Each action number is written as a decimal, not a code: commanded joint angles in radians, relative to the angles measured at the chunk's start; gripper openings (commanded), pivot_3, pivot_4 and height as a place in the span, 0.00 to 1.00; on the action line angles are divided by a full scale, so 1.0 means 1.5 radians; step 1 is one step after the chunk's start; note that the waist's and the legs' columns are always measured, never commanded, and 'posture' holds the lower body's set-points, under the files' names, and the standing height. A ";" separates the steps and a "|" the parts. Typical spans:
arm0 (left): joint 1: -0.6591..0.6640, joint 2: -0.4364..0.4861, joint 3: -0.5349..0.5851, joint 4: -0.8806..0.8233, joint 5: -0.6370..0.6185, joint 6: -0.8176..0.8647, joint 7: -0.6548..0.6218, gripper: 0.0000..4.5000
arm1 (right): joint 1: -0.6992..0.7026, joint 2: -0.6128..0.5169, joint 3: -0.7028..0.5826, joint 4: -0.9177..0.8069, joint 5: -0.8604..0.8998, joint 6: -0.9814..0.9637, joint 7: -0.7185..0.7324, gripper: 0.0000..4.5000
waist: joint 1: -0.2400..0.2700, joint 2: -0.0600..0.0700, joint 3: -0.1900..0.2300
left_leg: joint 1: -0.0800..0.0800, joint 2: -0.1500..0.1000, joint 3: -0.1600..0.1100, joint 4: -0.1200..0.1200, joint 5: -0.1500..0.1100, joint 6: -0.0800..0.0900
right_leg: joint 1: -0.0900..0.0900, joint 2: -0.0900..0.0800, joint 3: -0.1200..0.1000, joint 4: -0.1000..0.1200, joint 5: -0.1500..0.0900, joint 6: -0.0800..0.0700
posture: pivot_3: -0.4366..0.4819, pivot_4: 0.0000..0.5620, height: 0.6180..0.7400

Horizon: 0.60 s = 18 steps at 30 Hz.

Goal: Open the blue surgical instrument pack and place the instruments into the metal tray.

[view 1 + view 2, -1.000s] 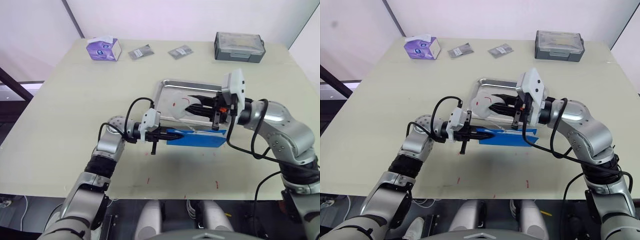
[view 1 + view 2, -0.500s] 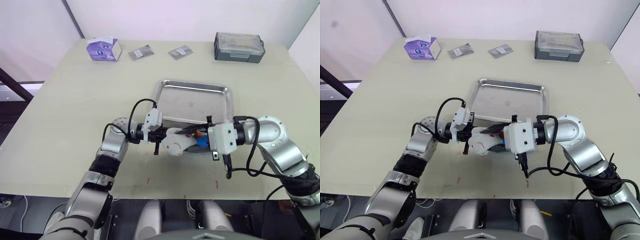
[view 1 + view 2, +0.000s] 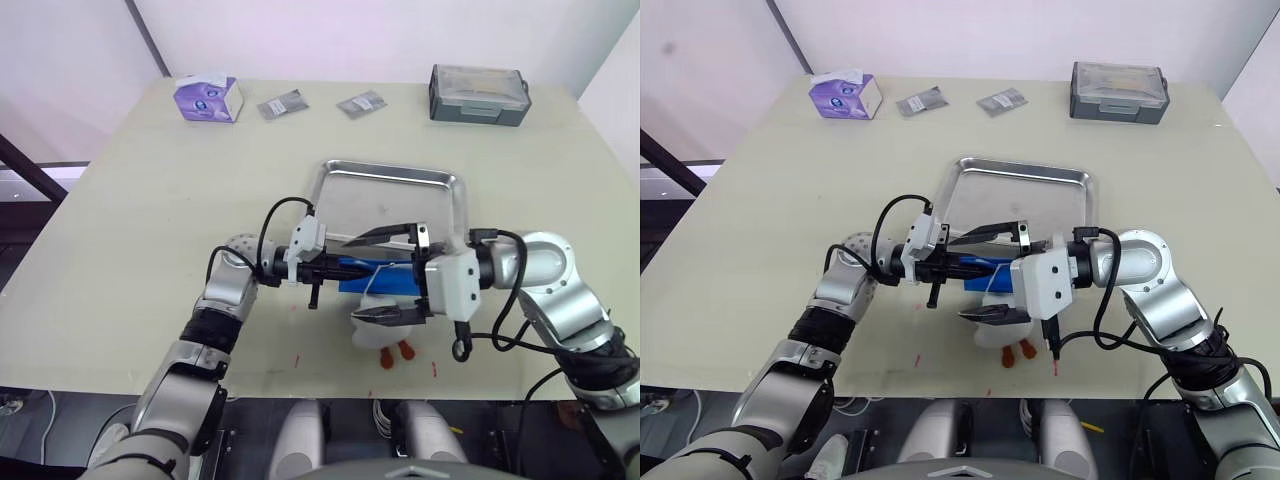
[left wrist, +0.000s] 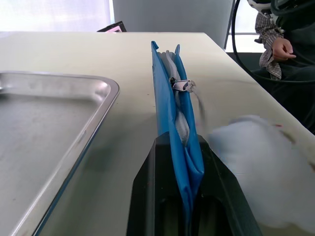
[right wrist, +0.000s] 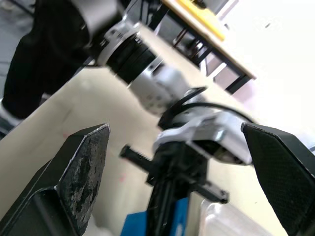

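Note:
The blue surgical instrument pack (image 3: 385, 277) is held on edge above the table just in front of the metal tray (image 3: 386, 169). My left gripper (image 3: 335, 269) is shut on the pack's left end; in the left wrist view the blue pack (image 4: 170, 98) runs away edge-on from between the fingers (image 4: 147, 172). My right gripper (image 3: 350, 276) is open wide, one finger above the pack and one below. A whitish soft piece (image 3: 378, 334) with red-orange bits hangs by a cord from the pack's zipper near the table's front edge. The instruments are hidden. Nothing lies in the tray.
A purple tissue box (image 3: 207, 98), two small grey packets (image 3: 283, 104) and a grey lidded box (image 3: 479, 94) line the table's far edge. The table's front edge is close to the white piece. A person's hand (image 4: 281, 47) shows beyond the table.
My right gripper swung from over the tray to the table's front, then opened wide and let go of the whitish piece, which dropped toward the front edge. The left gripper kept its hold.

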 commanded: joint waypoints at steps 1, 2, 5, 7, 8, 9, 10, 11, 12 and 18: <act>0.000 0.006 0.002 -0.005 0.011 -0.010 -0.004 0.00 | 0.032 -0.042 -0.097 -0.009 0.075 0.070 -0.017 1.00 | 0.000 0.000 0.000 | 0.000 0.000 0.000 0.000 0.000 0.000 | 0.000 0.000 0.000 0.000 0.000 0.000 | 0.48 0.27 0.98; 0.001 0.007 0.001 -0.008 0.013 -0.012 -0.004 0.00 | 0.047 -0.056 -0.115 -0.008 0.092 0.088 -0.014 1.00 | -0.001 0.000 0.000 | 0.000 0.000 0.000 0.000 0.000 0.000 | 0.000 0.000 0.000 0.000 0.000 0.000 | 0.48 0.27 0.98; 0.004 0.008 0.001 -0.018 0.010 -0.013 -0.005 0.00 | 0.128 -0.090 -0.174 0.010 0.137 0.136 -0.008 1.00 | -0.002 0.000 0.000 | 0.001 0.000 0.000 0.000 0.000 0.000 | 0.000 0.000 0.000 0.000 0.000 0.000 | 0.48 0.27 0.98; 0.005 0.008 0.001 -0.020 0.009 -0.013 -0.005 0.00 | 0.165 -0.096 -0.189 0.031 0.144 0.146 -0.004 1.00 | -0.001 0.000 0.000 | 0.000 0.000 0.000 0.000 0.000 0.000 | 0.000 0.000 0.001 0.000 0.000 0.000 | 0.48 0.27 0.98; 0.005 0.008 0.000 -0.019 0.010 -0.014 -0.006 0.00 | 0.177 -0.099 -0.188 0.044 0.136 0.138 0.003 1.00 | -0.002 0.000 0.000 | 0.000 0.000 0.000 0.000 0.000 0.000 | 0.000 0.000 0.001 0.000 0.000 0.000 | 0.48 0.27 0.98; 0.004 0.008 -0.001 -0.018 0.011 -0.018 -0.007 0.00 | 0.186 -0.102 -0.188 0.054 0.132 0.136 0.010 1.00 | -0.003 0.000 0.000 | 0.000 0.000 0.001 0.000 0.000 0.000 | 0.000 0.000 0.001 0.000 0.000 0.000 | 0.48 0.27 0.98; 0.004 0.008 -0.001 -0.017 0.012 -0.019 -0.008 0.00 | 0.194 -0.100 -0.188 0.067 0.131 0.135 0.011 1.00 | -0.004 0.000 0.000 | 0.001 0.000 0.001 0.000 0.000 0.000 | 0.000 0.000 0.001 0.000 0.000 0.000 | 0.48 0.27 0.98; 0.003 0.008 -0.001 -0.017 0.012 -0.020 -0.009 0.00 | 0.200 -0.098 -0.185 0.080 0.125 0.130 0.014 1.00 | -0.005 0.000 0.000 | 0.001 0.000 0.001 0.000 0.000 0.000 | 0.000 0.001 0.001 0.000 0.000 0.000 | 0.48 0.27 0.98; 0.001 0.008 -0.001 -0.015 0.012 -0.021 -0.010 0.00 | 0.204 -0.093 -0.182 0.094 0.123 0.131 0.015 1.00 | -0.004 0.000 0.000 | 0.001 0.000 0.001 0.000 0.000 0.000 | 0.000 0.001 0.001 0.000 0.000 0.000 | 0.48 0.27 0.98; -0.002 0.011 0.000 -0.012 0.013 -0.024 -0.012 0.00 | 0.199 -0.059 -0.170 0.182 0.107 0.117 0.021 1.00 | -0.004 0.000 0.000 | 0.001 0.000 0.001 0.000 0.000 0.000 | 0.000 0.001 0.001 0.000 0.000 0.000 | 0.48 0.27 0.98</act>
